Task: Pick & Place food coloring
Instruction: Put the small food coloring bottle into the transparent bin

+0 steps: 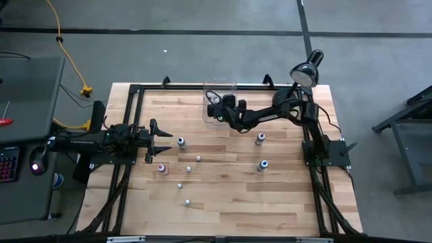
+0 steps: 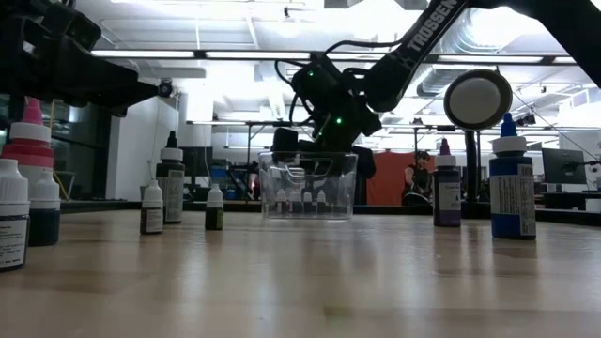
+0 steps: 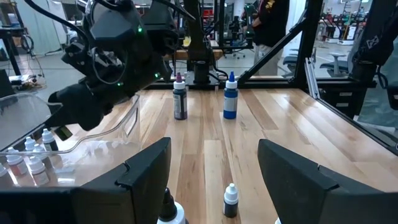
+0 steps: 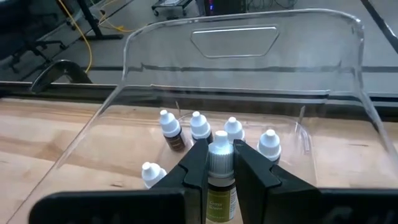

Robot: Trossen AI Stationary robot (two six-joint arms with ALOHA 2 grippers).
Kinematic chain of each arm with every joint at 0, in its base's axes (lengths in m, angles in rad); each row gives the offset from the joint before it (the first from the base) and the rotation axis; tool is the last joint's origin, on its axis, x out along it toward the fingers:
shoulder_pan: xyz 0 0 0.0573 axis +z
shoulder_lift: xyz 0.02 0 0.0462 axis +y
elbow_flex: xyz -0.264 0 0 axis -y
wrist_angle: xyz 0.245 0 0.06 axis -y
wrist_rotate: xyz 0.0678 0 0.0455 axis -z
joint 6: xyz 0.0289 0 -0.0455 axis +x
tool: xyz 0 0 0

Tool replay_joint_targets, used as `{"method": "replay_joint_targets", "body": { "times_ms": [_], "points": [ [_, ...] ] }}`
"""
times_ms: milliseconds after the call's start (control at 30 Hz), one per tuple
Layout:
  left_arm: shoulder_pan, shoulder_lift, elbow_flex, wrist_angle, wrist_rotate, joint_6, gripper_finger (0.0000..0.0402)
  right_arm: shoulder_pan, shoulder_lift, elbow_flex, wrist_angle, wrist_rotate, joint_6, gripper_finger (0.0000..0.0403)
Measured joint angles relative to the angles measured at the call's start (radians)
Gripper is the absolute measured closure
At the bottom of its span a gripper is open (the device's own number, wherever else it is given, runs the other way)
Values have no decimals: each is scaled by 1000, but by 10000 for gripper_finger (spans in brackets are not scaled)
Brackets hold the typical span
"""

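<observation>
My right gripper [image 4: 220,163] pinches a white-capped dropper bottle [image 4: 220,177] above the clear bin [image 4: 242,62], frame centre; I should lower it upright between the bottles inside.

The right arm reaches from three o'clock toward twelve, elbow bent, its gripper [image 4: 220,163] hanging low with fingers [image 4: 198,163] clamped on a bottle [image 4: 219,177]. The left arm waits at nine o'clock, its gripper [image 1: 162,141] spread wide.

Your right gripper [image 4: 221,163] hangs over the clear rectangular plastic bin [image 4: 249,74], small white-capped bottles [image 4: 200,126] standing inside it.
</observation>
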Motion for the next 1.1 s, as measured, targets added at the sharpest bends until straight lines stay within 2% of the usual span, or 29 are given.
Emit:
{"method": "replay_joint_targets", "body": {
  "times_ms": [467, 667, 867, 1100],
  "points": [
    [0, 0, 0, 0, 0, 0, 163, 0, 1, -1, -35, -3, -3, 358],
    [0, 0, 0, 0, 0, 0, 163, -3, 1, -1, -52, -35, -2, 358],
    [0, 0, 0, 0, 0, 0, 163, -9, 2, 64, -180, -43, -3, 358],
    [0, 0, 0, 0, 0, 0, 163, -28, 2, 85, -198, -67, 5, 358]
  ]
}}
